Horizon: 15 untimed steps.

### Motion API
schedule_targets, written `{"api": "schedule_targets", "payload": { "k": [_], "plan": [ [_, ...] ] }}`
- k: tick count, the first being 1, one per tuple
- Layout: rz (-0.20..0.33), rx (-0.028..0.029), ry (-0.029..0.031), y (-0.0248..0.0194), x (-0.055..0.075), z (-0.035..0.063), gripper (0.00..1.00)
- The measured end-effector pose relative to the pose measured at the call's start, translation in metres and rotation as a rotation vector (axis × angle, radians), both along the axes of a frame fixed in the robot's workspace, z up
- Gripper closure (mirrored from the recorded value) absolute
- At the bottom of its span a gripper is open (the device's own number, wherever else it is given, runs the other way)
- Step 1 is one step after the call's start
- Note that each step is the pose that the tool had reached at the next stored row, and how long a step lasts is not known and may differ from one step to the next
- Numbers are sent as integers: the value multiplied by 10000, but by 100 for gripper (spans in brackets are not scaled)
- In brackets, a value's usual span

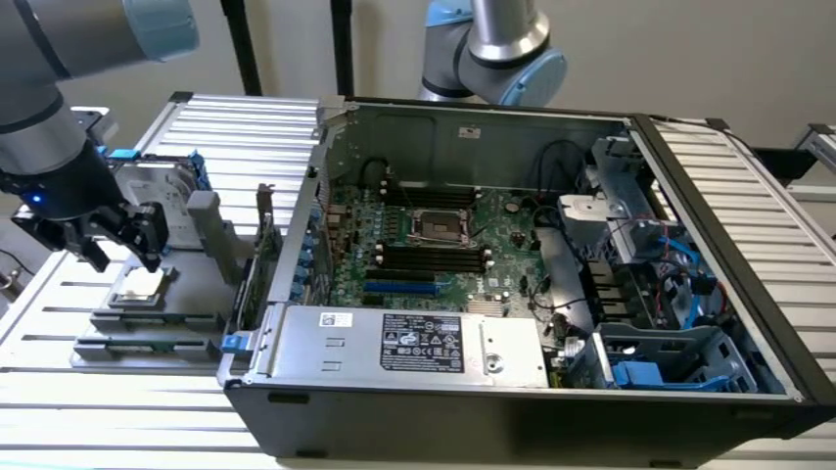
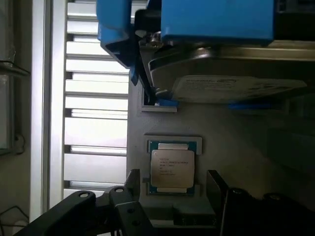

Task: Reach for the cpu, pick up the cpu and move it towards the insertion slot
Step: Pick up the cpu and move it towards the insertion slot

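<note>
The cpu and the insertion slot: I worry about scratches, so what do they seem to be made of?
The cpu: top looks like matte silvery metal with faint printed lettering; its teal edge suggests circuit board. The insertion slot: frame looks like shiny bare metal, catching light; the dark centre may be plastic, not certain.

place: robotics lab
evidence: open computer case (image 1: 523, 397) on slatted metal desk (image 1: 235, 127), robot arm (image 1: 46, 127) beside it, bare wall (image 1: 692, 59) behind
</note>
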<state>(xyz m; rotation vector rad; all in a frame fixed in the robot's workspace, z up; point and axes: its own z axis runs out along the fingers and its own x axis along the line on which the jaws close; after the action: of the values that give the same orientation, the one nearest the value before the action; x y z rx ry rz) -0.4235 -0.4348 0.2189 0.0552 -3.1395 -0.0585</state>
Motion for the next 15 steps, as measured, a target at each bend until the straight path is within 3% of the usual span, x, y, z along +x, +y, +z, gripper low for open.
{"api": "schedule_targets", "payload": {
  "k": [8,15],
  "plan": [
    [-1,-17,-1,-1,0,-145,35],
    [0,-120,0,-1,3,-204,35]
  ]
}}
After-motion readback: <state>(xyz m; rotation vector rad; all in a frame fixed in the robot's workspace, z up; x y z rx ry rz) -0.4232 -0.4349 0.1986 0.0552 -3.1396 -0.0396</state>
